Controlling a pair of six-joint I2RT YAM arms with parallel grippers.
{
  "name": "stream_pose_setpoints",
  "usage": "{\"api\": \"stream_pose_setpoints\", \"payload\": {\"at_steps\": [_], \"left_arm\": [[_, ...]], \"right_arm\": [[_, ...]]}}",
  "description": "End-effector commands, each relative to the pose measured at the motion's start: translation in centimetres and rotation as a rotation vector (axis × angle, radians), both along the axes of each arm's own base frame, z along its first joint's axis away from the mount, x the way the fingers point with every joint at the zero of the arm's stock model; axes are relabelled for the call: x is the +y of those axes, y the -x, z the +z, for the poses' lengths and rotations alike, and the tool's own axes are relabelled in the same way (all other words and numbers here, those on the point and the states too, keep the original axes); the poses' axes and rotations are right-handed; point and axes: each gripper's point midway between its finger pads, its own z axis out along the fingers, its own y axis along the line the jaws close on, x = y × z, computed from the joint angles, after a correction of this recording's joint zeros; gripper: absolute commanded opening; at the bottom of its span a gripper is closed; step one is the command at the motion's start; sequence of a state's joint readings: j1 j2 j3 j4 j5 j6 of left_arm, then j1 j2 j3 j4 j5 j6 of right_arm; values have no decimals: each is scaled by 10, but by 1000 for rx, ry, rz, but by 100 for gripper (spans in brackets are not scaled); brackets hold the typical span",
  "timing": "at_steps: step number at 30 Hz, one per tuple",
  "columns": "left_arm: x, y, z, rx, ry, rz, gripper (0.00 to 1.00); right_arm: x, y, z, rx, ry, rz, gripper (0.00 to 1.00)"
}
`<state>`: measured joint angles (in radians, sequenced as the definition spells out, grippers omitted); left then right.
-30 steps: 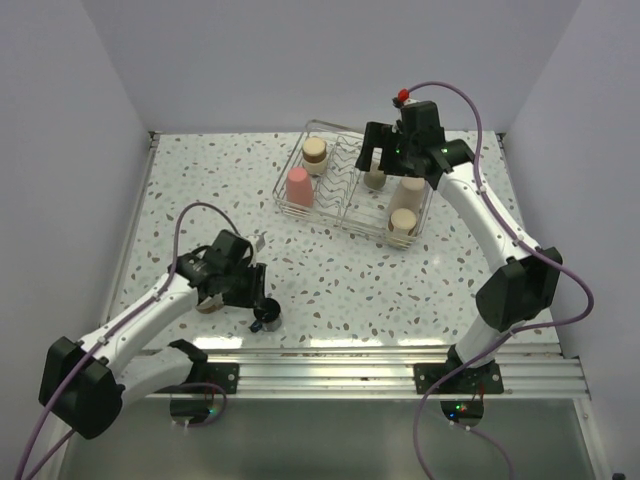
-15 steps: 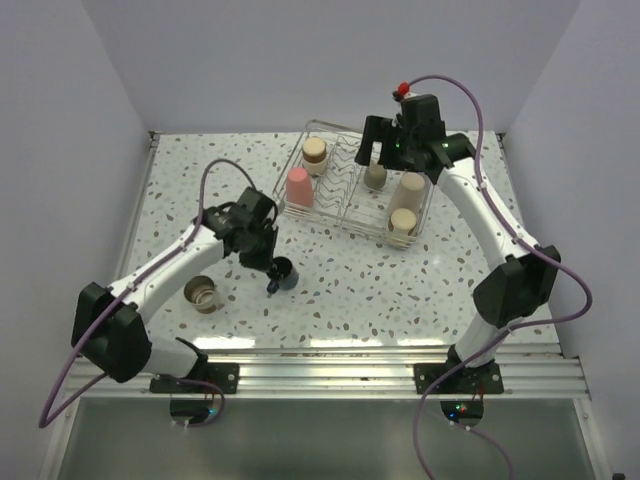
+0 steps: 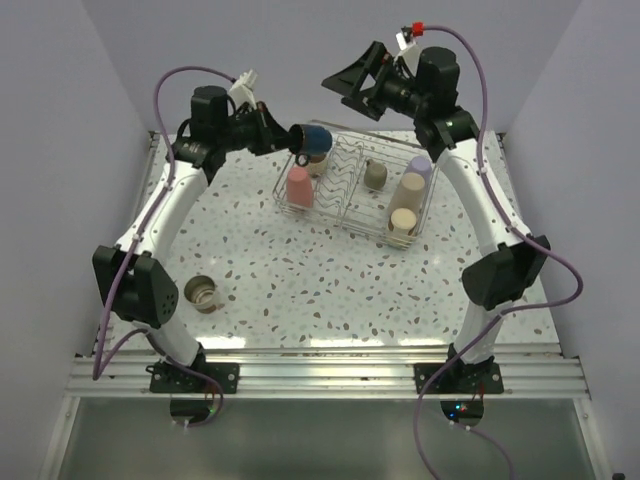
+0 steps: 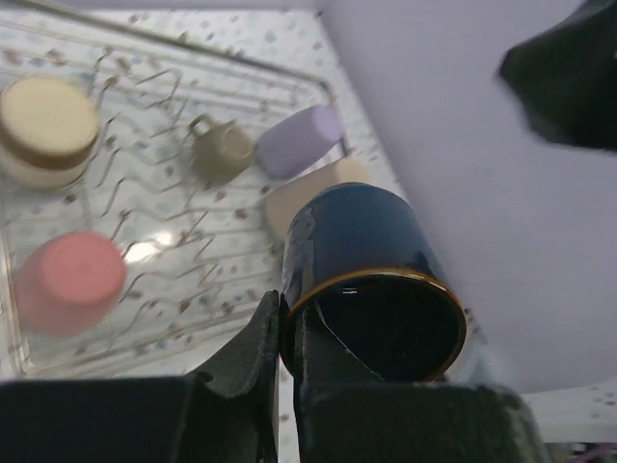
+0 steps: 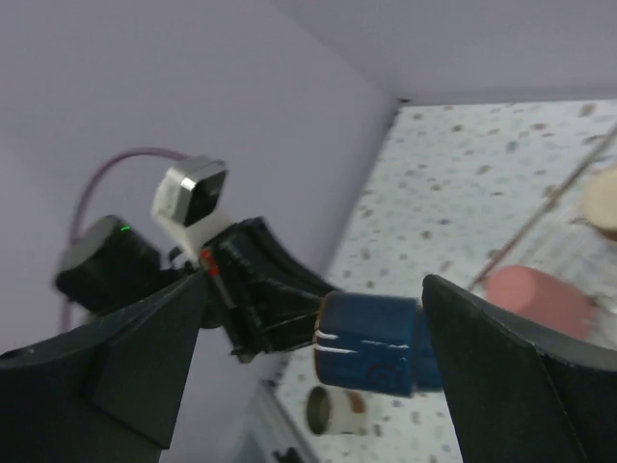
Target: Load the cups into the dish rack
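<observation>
My left gripper (image 3: 288, 137) is shut on the rim of the dark blue-black mug (image 3: 312, 141), one finger inside and one outside. It holds the mug on its side in the air over the left end of the wire dish rack (image 3: 350, 214). In the left wrist view the mug (image 4: 359, 253) fills the centre above the rack (image 4: 145, 92). The rack holds a pink cup (image 3: 299, 186), a beige cup (image 3: 316, 163), a small grey-beige cup (image 3: 375, 176), a lavender cup (image 3: 419, 164) and beige cups (image 3: 404, 218). My right gripper (image 3: 350, 84) is open and empty, raised above the rack's back.
One metallic-looking cup (image 3: 204, 293) lies on the speckled table at the front left; it also shows in the right wrist view (image 5: 333, 410). The walls close in the table at the back and sides. The right wrist view shows the mug (image 5: 371, 342) and the left gripper (image 5: 253, 294).
My left arm has carried the mug from the front of the table up and back to above the rack's left end. My right gripper has risen from the rack and tilted up.
</observation>
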<state>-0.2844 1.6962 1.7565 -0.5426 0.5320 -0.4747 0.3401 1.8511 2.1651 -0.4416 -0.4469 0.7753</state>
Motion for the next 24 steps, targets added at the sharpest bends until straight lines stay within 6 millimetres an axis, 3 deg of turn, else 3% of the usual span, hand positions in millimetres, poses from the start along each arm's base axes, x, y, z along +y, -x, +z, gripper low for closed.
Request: {"api": "stream_pose_setpoints", "payload": {"at_steps": [1, 2, 3, 5, 6, 11, 15, 24], "left_arm": [[-19, 22, 99, -149, 492, -286, 0], [-17, 23, 91, -133, 545, -295, 0], [-15, 26, 110, -263, 594, -344, 0], [-9, 28, 112, -203, 694, -351, 0], [-7, 30, 117, -275, 722, -383, 0], [1, 40, 130, -304, 867, -453, 0], [1, 36, 130, -291, 857, -434, 0], [5, 5, 105, -250, 761, -271, 0]], "right_arm": [[42, 11, 7, 131, -346, 260, 98], [45, 15, 21, 121, -430, 302, 98], [49, 17, 20, 129, -454, 321, 98], [52, 20, 18, 142, -490, 352, 98], [55, 22, 17, 146, -491, 360, 98], [60, 27, 9, 168, -479, 364, 98], [61, 27, 6, 176, -477, 370, 98], [61, 36, 14, 156, -470, 389, 98]]}}
